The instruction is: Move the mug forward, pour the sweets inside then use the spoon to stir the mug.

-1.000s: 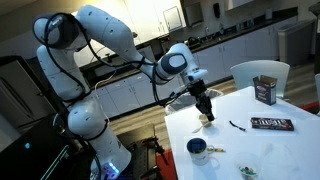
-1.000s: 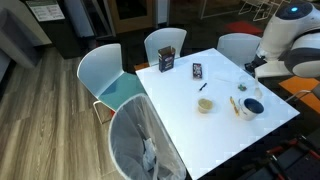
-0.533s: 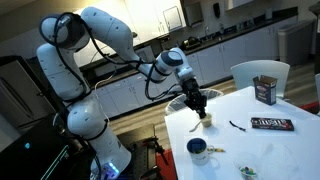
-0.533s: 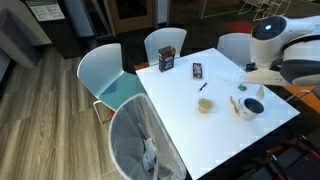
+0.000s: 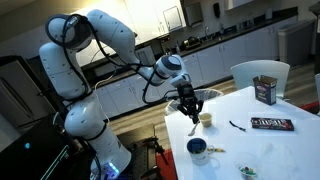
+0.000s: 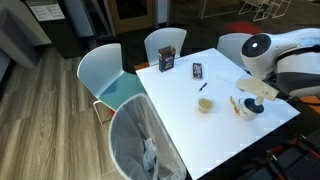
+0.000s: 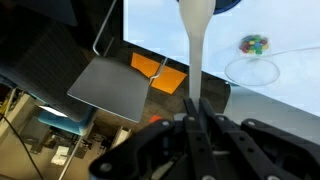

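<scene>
The squat white mug (image 5: 198, 150) (image 6: 252, 106) stands near the table's edge; only its dark rim (image 7: 226, 4) shows at the top of the wrist view. My gripper (image 5: 192, 110) (image 7: 192, 105) hovers off the table edge beside the mug. It is shut on a slim pale utensil (image 7: 194, 45) that widens at its far end, close to the mug. The arm hides the jaws in an exterior view. The thin dark spoon (image 5: 238, 125) (image 6: 203, 87) lies on the table. Coloured sweets (image 7: 254, 44) (image 5: 246, 172) sit in a clear round cup (image 7: 250, 72).
A small cream cup (image 5: 206, 119) (image 6: 205, 105) stands mid-table. A pale yellowish stick (image 6: 236, 104) lies by the mug. A dark packet (image 5: 272, 124) (image 6: 197, 71) and a dark box (image 5: 265, 90) (image 6: 167, 60) are farther off. Chairs (image 6: 108, 85) (image 7: 110, 88) ring the white table (image 6: 180, 130).
The arm has turned the shut gripper, moving it only a little sideways. Objects on the table have not moved.
</scene>
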Controlling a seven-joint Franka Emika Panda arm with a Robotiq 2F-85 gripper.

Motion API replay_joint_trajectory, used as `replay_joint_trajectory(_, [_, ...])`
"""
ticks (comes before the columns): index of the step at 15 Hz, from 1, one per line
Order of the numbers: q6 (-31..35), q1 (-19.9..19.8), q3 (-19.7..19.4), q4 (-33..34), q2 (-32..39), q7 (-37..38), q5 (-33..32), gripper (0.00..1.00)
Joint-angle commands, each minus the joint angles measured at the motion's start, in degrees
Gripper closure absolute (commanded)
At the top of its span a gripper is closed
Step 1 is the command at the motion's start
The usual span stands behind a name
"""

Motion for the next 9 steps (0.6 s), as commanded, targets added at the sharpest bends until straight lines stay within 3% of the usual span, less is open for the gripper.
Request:
replay_joint_trajectory(1, [-2.7, -2.3, 2.5, 1.3, 0.7, 0.6, 0.2, 0.98])
replay_joint_trajectory(4, [-8.2, -2.1, 3.6, 3.8, 2.8, 2.8, -1.5, 0.98])
replay_joint_trajectory(9, [-11.9, -1.4, 5.4, 7.5, 8.1, 7.1, -5.6, 0.98])
